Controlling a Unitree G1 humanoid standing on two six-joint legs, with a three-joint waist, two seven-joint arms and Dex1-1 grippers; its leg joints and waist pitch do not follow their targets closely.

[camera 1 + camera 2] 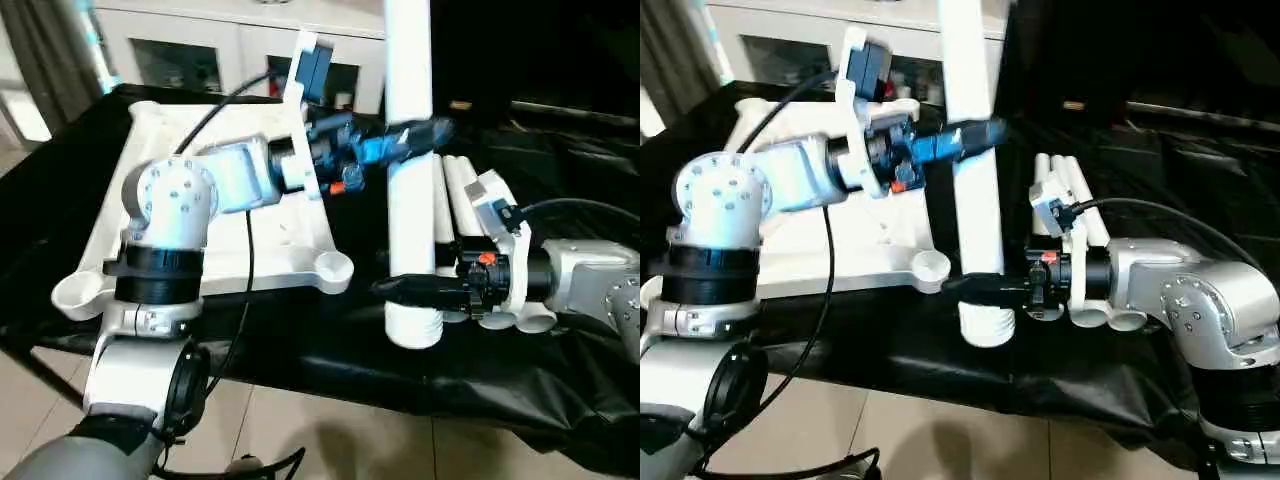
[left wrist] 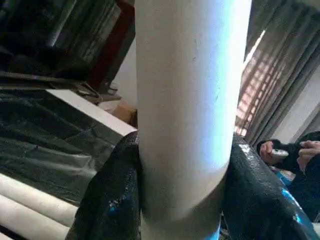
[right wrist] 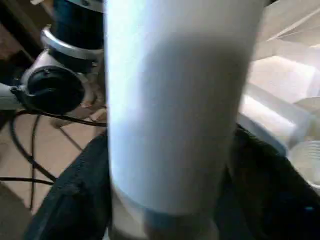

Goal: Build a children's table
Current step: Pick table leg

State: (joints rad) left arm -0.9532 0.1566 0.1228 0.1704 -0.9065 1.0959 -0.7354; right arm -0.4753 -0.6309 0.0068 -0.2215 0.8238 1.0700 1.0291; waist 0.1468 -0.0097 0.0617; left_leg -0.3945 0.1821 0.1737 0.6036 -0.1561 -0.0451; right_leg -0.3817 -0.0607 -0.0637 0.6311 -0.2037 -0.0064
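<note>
Left fingers (image 1: 400, 140) clamped on upright white leg (image 1: 408, 70), right fingers (image 1: 415, 292) around its lower end, grip uncertain, tabletop (image 1: 285, 235) at nine o'clock on bench (image 1: 330, 345).

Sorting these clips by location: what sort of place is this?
Probably an indoor lab or office room: white glass-doored cabinets behind a black-draped work surface, tiled floor, curtained window.

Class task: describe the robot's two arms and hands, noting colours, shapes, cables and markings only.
Both arms are silver-grey metal with rounded joint housings and black bands. The left hand has black fingers, blue parts and an orange dot. The right hand has black fingers, a white wrist bracket and an orange dot. Black cables run along each.
</note>
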